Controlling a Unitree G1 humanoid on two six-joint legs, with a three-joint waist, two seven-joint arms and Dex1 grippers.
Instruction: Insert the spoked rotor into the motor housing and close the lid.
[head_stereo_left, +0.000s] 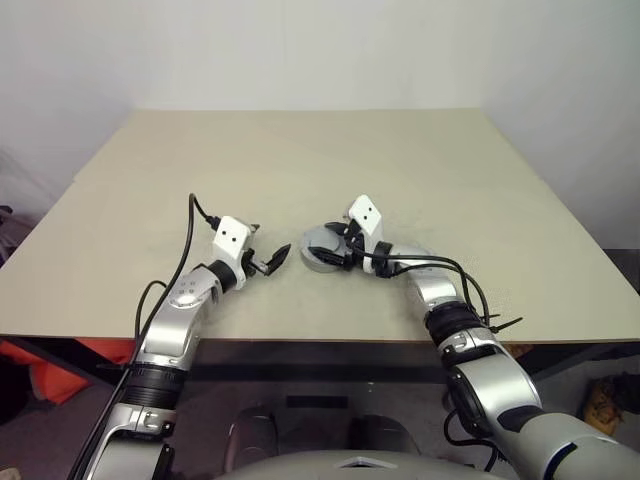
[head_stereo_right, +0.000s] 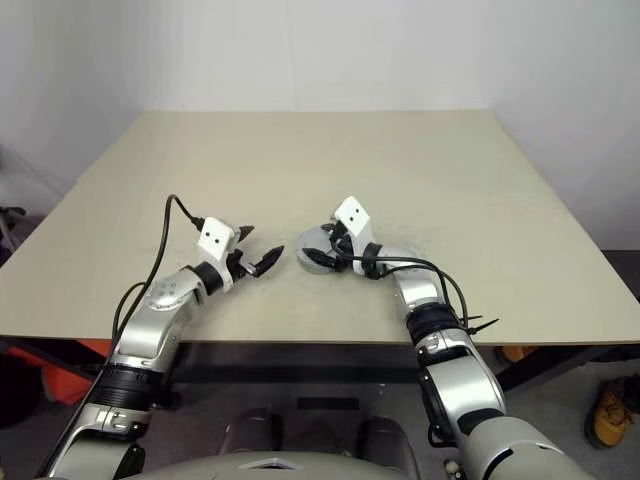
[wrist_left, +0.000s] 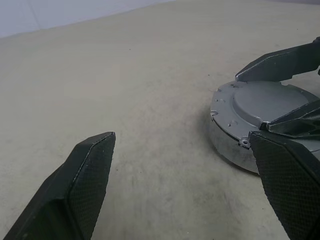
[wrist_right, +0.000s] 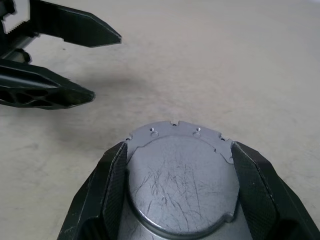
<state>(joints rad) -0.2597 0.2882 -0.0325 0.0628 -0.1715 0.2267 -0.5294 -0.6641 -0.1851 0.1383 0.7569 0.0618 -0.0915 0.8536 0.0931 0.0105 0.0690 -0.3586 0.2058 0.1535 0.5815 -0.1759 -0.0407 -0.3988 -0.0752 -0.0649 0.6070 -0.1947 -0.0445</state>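
The motor housing (wrist_left: 227, 145), a shallow round silver can, rests on the table near its front edge. The lid (wrist_right: 180, 185), a grey scratched cap, lies flat on top of it. My right gripper (wrist_right: 179, 150) is shut on the housing, one black finger against each side at lid height. My left gripper (head_stereo_left: 268, 245) hovers just to the left of the housing, a small gap away, pointing at it with its fingers (wrist_left: 90, 175) spread wide and nothing between them. The spoked rotor is hidden.
The beige table (head_stereo_left: 300, 150) stretches bare behind and to both sides of the housing. Its front edge (head_stereo_left: 320, 340) runs close below both wrists. A cable (head_stereo_left: 185, 250) loops off the left wrist.
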